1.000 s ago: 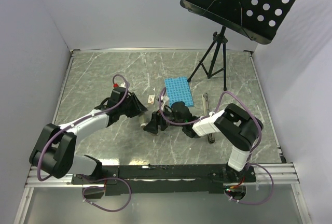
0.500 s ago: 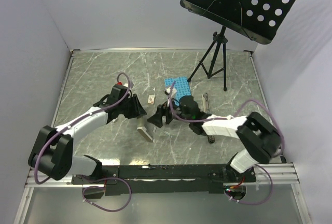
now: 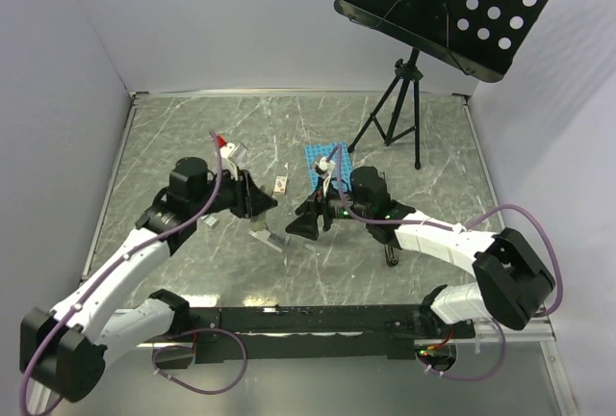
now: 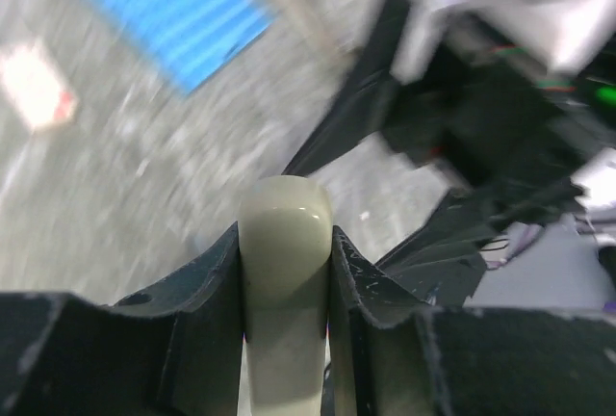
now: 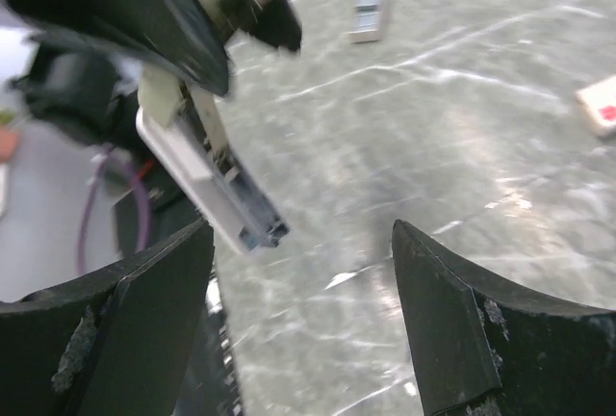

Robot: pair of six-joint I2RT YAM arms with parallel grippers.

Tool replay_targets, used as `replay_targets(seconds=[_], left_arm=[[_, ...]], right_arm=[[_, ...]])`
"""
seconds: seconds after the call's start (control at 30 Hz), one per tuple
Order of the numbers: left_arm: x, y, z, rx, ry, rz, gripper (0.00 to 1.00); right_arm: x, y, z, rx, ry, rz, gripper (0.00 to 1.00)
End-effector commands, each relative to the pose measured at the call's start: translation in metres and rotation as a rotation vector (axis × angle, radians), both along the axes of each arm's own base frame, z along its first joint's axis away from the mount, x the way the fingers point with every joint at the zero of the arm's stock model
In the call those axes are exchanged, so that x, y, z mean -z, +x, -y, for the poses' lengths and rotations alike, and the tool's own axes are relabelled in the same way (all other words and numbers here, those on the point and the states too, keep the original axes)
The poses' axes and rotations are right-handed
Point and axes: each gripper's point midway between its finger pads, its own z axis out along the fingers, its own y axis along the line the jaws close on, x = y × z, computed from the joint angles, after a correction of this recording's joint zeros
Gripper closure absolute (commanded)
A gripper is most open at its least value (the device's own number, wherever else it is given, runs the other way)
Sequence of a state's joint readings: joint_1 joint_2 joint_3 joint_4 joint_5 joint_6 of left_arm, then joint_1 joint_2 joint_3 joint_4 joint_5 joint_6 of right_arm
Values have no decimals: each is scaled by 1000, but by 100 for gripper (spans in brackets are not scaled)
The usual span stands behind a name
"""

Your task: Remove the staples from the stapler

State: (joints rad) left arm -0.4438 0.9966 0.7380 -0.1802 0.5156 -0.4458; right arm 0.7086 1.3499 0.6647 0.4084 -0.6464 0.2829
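Observation:
My left gripper (image 3: 256, 216) (image 4: 285, 243) is shut on the stapler, a pale grey rounded oblong piece (image 3: 269, 236) (image 4: 285, 219), which hangs tilted over the table. Its lower end (image 5: 217, 204) shows an open channel in the right wrist view, just above the left finger. My right gripper (image 3: 310, 223) (image 5: 303, 310) is open and faces that piece from the right, with nothing between its fingers. A slim black thing lies right of the blue rack (image 3: 322, 158) (image 4: 164, 2). My right forearm hides most of it.
A small tan box (image 3: 280, 184) (image 4: 34, 84) (image 5: 602, 103) lies left of the blue rack. A black music stand on a tripod (image 3: 395, 113) stands at the back right. White walls close in the table on three sides.
The left arm has swung its elbow out and kept the pale piece, now hanging lower right of its fingers. The right arm has stretched out and its gripper has shifted slightly right.

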Motion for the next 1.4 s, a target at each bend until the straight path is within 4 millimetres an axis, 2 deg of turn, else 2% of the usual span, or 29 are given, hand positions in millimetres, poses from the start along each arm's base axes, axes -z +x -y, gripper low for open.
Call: replay_targets(seconds=[0.0, 0.03, 0.17, 0.3, 0.63, 0.9, 1.0, 1.03, 1.1, 1.13, 1.2, 1.23, 1.33, 1.37], left_arm=[[-53, -18, 18, 197, -137, 260, 99], [-61, -19, 20, 212, -166, 281, 99], [-71, -28, 26, 254, -248, 302, 99], [-80, -37, 29, 292, -310, 319, 99], [-90, -43, 31, 315, -381, 329, 99], [-93, -46, 30, 318, -423, 332, 99], [-92, -45, 29, 316, -429, 330, 99], [-92, -45, 30, 319, -429, 327, 99], [-92, -43, 29, 313, -431, 316, 99], [-90, -41, 29, 304, -428, 306, 99], [-90, -35, 27, 279, -428, 291, 97], [-90, -33, 27, 266, -425, 284, 93], [-88, -27, 25, 240, -410, 276, 73], [-86, -25, 25, 230, -399, 269, 59]], right_arm=[[-68, -24, -8, -179, 146, 108, 19], [-77, -25, -9, -189, 178, 135, 19], [-86, -32, -13, -227, 233, 121, 18], [-84, -34, -19, -249, 243, 102, 18], [-84, -42, -36, -287, 248, 110, 18], [-80, -46, -42, -291, 238, 121, 26], [-79, -46, -40, -280, 244, 125, 49], [-82, -47, -39, -278, 255, 131, 66], [-82, -47, -38, -272, 260, 133, 79], [-85, -49, -37, -275, 267, 137, 90], [-84, -49, -35, -268, 267, 140, 99], [-85, -50, -34, -266, 269, 144, 100], [-82, -46, -31, -230, 255, 143, 100], [-79, -45, -30, -219, 239, 131, 100]])
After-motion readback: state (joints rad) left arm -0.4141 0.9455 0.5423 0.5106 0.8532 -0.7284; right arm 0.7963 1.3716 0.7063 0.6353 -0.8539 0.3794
